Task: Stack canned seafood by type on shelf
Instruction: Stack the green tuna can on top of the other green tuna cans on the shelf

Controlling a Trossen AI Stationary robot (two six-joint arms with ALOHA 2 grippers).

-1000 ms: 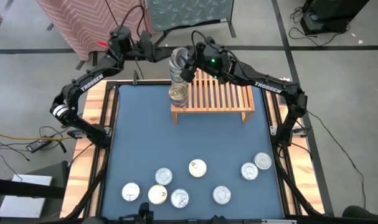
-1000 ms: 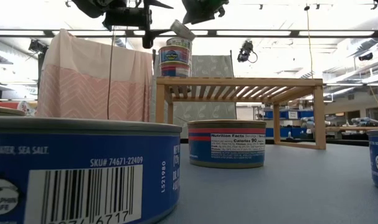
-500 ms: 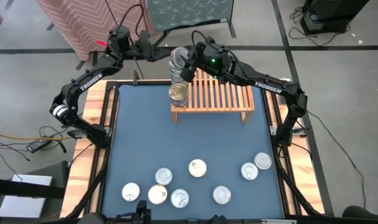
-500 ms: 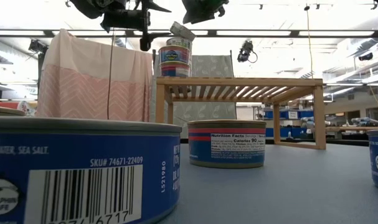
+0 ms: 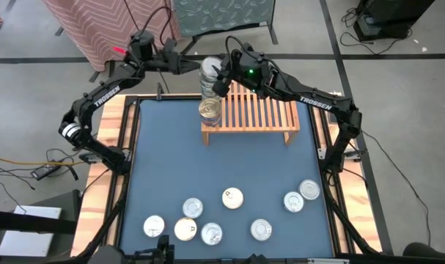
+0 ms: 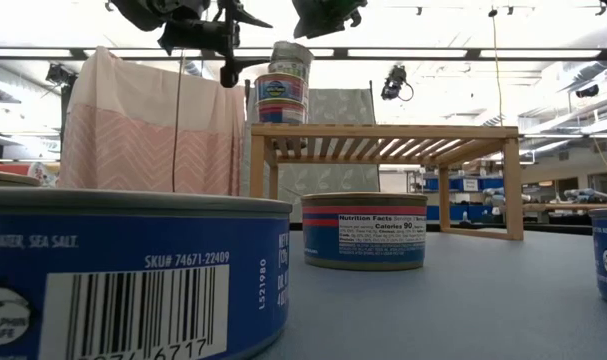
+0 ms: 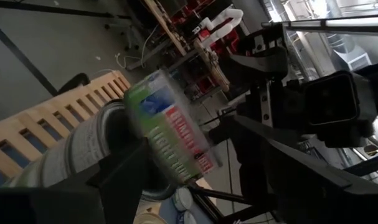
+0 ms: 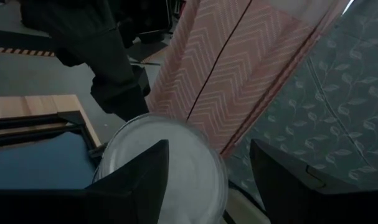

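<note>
Blue-labelled tins, light-wood shelf, pink chevron cloth.

blue table: wooden shelf, eight loose cans.

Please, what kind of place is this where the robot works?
Probably a robotics lab or workshop, not a shop. The low view shows ceiling strip lights and cluttered benches behind the table. The high view shows a bare concrete floor with loose cables.

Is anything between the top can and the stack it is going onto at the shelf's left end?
Nothing visible. The top can sits tilted right over the stack on the shelf, with the right gripper and left gripper on either side of it.
</note>
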